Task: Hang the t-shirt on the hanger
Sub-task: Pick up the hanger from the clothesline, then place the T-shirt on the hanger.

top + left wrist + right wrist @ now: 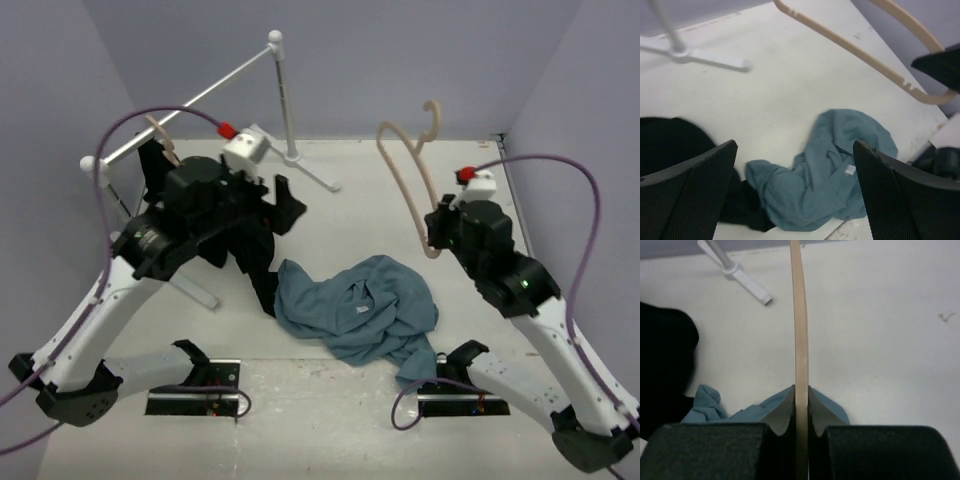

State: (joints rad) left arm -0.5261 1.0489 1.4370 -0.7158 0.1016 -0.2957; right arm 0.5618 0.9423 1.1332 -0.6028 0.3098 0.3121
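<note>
The blue-teal t-shirt [362, 308] lies crumpled on the table in front of the arms; it also shows in the left wrist view [832, 175] and in the right wrist view [710, 407]. My right gripper [436, 232] is shut on the tan hanger [410, 170] and holds it up in the air, hook at the top. In the right wrist view the hanger's thin frame [799, 330] runs straight up between the closed jaws [800, 405]. My left gripper [795, 195] is open and empty, above the shirt's left side.
A black garment [255, 235] hangs on another tan hanger [163, 140] from the white rack [283, 95] at the back left, under my left arm. The rack's white foot [695, 56] shows in the left wrist view. Purple walls close in both sides.
</note>
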